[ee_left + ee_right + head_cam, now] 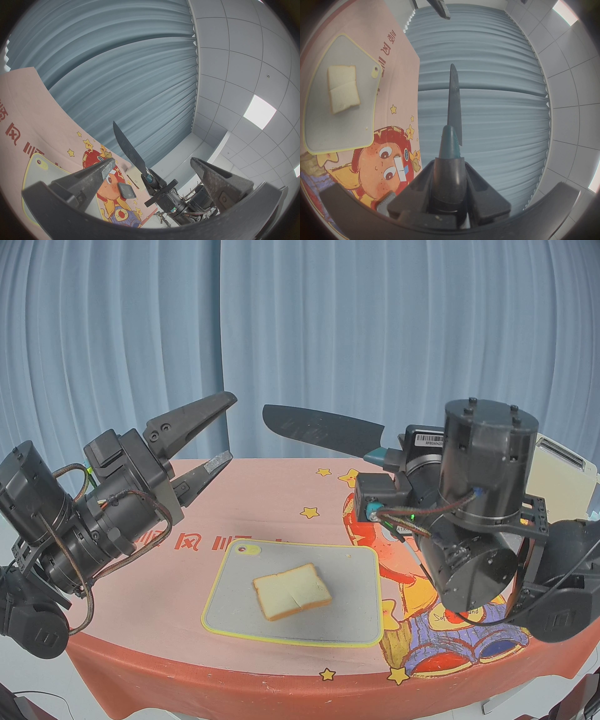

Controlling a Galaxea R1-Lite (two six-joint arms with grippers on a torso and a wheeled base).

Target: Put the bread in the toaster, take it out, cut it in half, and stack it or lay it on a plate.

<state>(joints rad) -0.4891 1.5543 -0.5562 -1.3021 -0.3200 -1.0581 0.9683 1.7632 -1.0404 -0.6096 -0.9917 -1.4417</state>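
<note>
Knife (453, 103) handle mostly inside right claw (450, 164)

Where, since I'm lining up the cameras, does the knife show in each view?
Head: knife above the table's far edge, blade pointing to the robot's left.
Left wrist: knife mid-picture, against the curtain.
Right wrist: knife mid-picture, blade pointing away from the camera.
Shared landmark: board, in all three.

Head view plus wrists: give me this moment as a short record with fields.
bread: flat on the cutting board, cut line across it, the parts lying together
knife: blade raised, clear of the bread
right gripper: shut on the knife handle
left gripper: open, empty, raised beside the board
toaster: far right, partly hidden
</note>
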